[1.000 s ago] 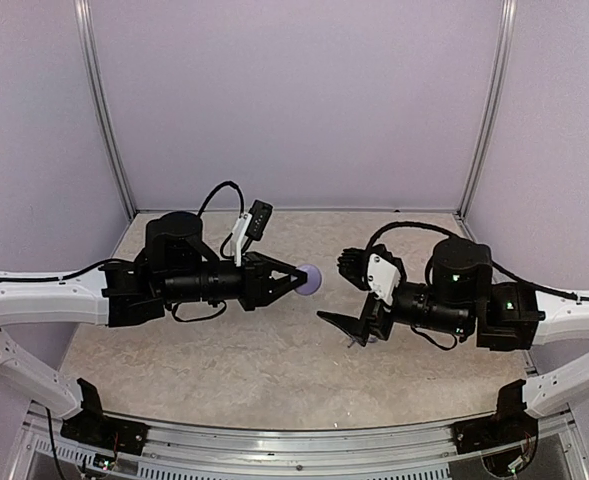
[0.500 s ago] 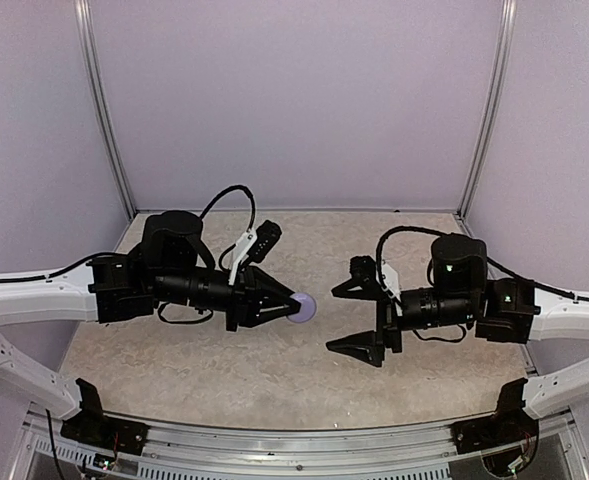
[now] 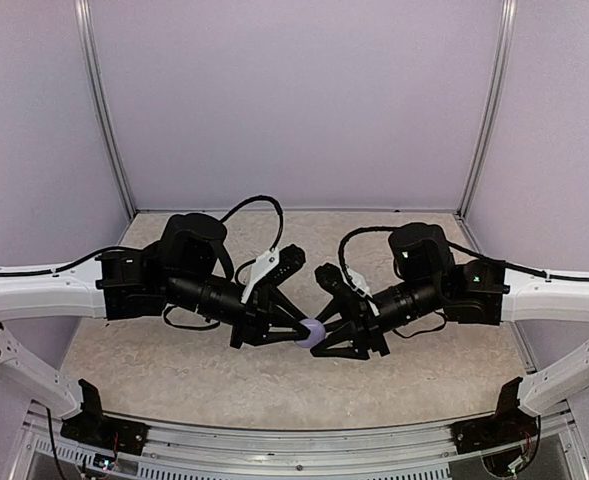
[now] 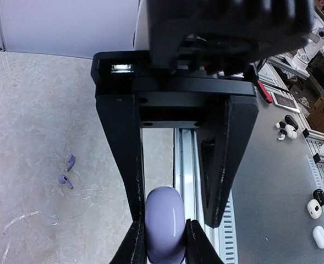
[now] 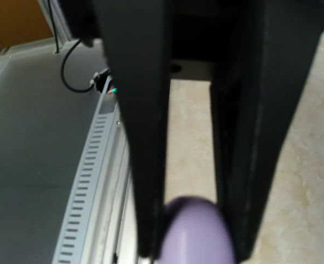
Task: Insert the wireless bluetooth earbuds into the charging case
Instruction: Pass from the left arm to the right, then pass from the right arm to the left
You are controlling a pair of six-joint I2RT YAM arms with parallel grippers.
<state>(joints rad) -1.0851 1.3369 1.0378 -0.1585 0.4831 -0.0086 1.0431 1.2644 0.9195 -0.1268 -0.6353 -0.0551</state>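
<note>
The charging case, a closed lavender puck, hangs above the table's near middle between both arms. My left gripper is shut on it, its fingertips pressing the case on both flat sides. From the right, my right gripper is closing around the same case, with a finger on each side. Two small lavender earbuds lie close together on the table, seen only in the left wrist view. The top view does not show them.
A metal rail runs along the table's near edge, right under the held case. Past it lies a grey bench with several other earbud cases. Pale walls and corner posts enclose the table.
My right gripper swung left to the case and its wide-open jaws are now closing around it. The left arm carried the case nearer and toward the middle, still gripping it.
</note>
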